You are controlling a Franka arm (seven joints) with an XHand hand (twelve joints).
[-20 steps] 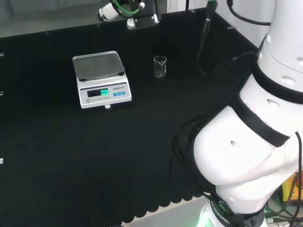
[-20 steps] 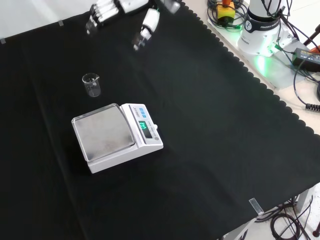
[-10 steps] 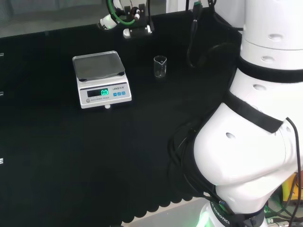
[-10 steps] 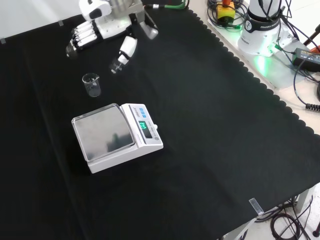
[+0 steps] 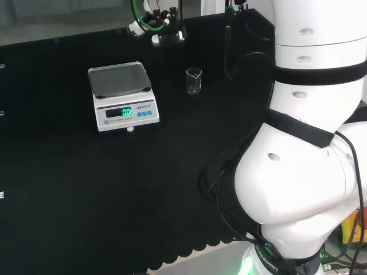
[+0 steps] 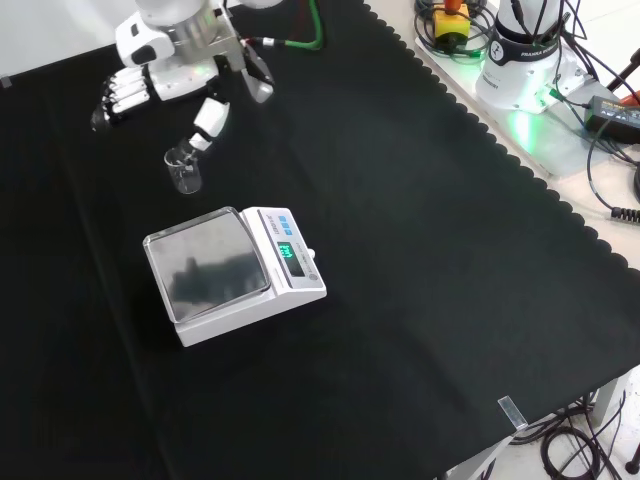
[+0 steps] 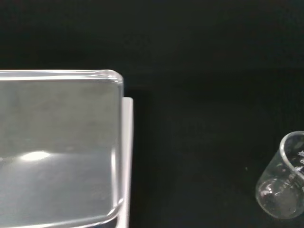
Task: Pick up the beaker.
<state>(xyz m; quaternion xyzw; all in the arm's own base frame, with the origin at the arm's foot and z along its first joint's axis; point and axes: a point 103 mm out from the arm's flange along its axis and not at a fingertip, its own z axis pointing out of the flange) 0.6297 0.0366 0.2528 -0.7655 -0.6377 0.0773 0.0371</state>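
Note:
A small clear glass beaker (image 6: 184,168) stands upright on the black cloth, apart from the scale; it also shows in the head view (image 5: 194,80) and the wrist view (image 7: 285,183). It looks empty. In the front view the black and white hand (image 6: 168,72) hovers just above and behind the beaker. Its fingers (image 6: 113,96) are held straight and the thumb (image 6: 208,119) is spread apart from them, its tip close over the beaker's rim. The hand is open and holds nothing.
A white digital scale (image 6: 232,272) with a steel pan (image 7: 57,147) sits in front of the beaker in the front view, its display lit. The arm's base (image 6: 525,50) and cables lie beyond the cloth's scalloped edge at the top right. The arm's white links (image 5: 309,143) stand at the head view's right.
In the front view the hand has come down and to the left, from the top edge to just over the beaker. The beaker and scale have not moved.

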